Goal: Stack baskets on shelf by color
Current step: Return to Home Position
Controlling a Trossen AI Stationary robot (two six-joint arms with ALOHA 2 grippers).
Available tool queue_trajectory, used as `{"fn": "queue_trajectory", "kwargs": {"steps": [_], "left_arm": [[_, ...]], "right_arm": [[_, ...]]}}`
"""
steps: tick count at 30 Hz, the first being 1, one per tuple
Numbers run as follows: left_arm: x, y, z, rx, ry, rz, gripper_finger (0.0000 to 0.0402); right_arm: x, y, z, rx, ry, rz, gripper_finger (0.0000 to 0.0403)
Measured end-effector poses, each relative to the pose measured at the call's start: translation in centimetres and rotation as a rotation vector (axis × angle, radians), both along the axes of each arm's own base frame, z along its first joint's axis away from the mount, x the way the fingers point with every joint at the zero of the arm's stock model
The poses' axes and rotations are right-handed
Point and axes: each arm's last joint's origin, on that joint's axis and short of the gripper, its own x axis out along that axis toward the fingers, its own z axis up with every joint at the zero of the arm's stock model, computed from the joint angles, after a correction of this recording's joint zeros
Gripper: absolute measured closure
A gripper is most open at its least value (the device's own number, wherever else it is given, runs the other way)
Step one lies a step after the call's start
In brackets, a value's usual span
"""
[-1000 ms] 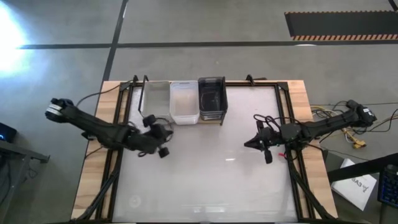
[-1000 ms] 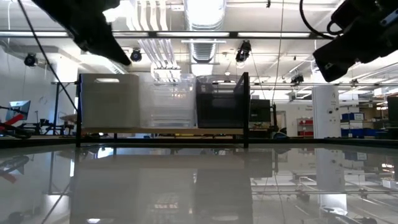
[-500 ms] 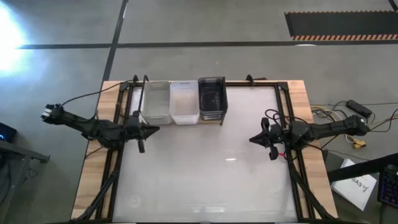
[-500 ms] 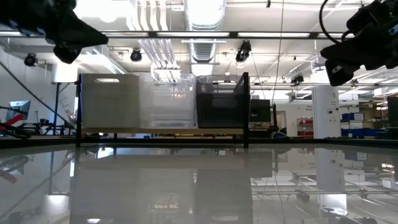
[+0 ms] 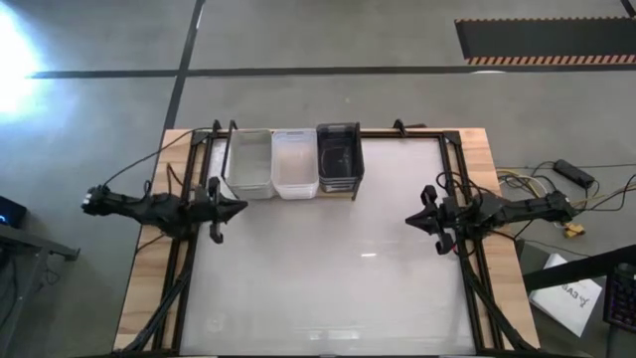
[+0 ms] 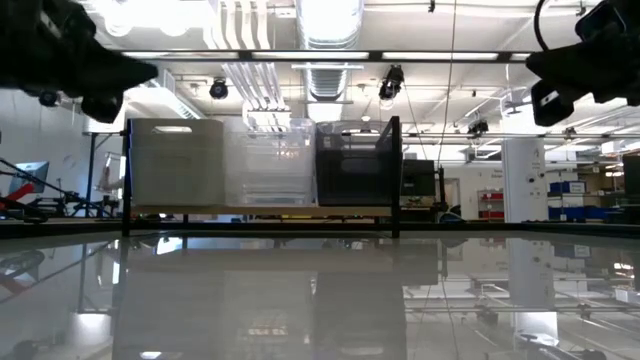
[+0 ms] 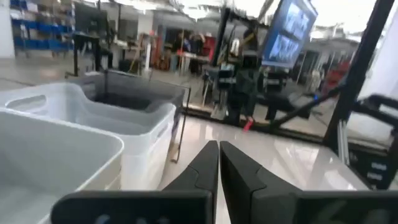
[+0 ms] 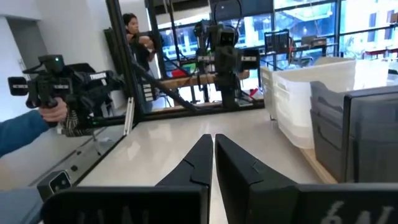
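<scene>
Three baskets stand side by side on the shelf (image 6: 260, 211) at the table's far edge: a light grey one (image 6: 175, 160) on the left, a paler translucent one (image 6: 270, 160) in the middle and a dark grey one (image 6: 357, 160) on the right. From above they show as grey (image 5: 248, 162), white (image 5: 294, 162) and dark (image 5: 338, 157). My left gripper (image 5: 241, 206) is shut and points level near the table's left edge, just in front of the grey basket and holding nothing (image 7: 219, 144). My right gripper (image 5: 409, 219) is shut and empty near the right edge (image 8: 212, 138).
White tabletop (image 5: 338, 278) stretches between the arms and in front of the shelf. Black frame rails (image 5: 184, 259) run along both table sides. Cables (image 5: 556, 199) lie off the right edge. Beyond the table a person's hand (image 8: 53, 112) holds a device.
My left gripper has drawn back toward the table's left and far edges, risen a little and turned level, its arm folding in. My right gripper has pulled back slightly toward the right edge. Both stay shut and the baskets have kept still.
</scene>
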Motion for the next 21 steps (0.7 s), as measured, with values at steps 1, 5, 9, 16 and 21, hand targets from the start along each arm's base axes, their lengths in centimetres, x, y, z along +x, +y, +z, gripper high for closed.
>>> {"fn": "queue_trajectory", "kwargs": {"steps": [1, 5, 9, 16, 21], "left_arm": [[0.2, 0.0, -0.5, 0.003, 0.014, 0.003, 0.0401], [0.4, -0.1, -1.8, -0.007, -0.006, -0.018, 0.0401], [0.5, -0.3, -1.8, 0.049, -0.001, -0.055, 0.0401], [0.4, -0.5, -1.4, 0.134, -0.043, -0.135, 0.0401], [0.6, -0.1, -0.9, 0.163, -0.09, -0.148, 0.0401]], "right_arm": [[0.0, 0.0, 0.0, 0.0, -0.002, 0.0, 0.0391], [-0.1, 0.0, -0.3, -0.004, 0.025, 0.0, 0.0391], [0.0, 0.0, -0.3, -0.006, 0.031, 0.002, 0.0391], [-0.1, 0.0, -0.3, -0.063, 0.021, -0.001, 0.0391], [0.0, -0.2, -0.3, -0.103, 0.015, -0.03, 0.0391]]}}
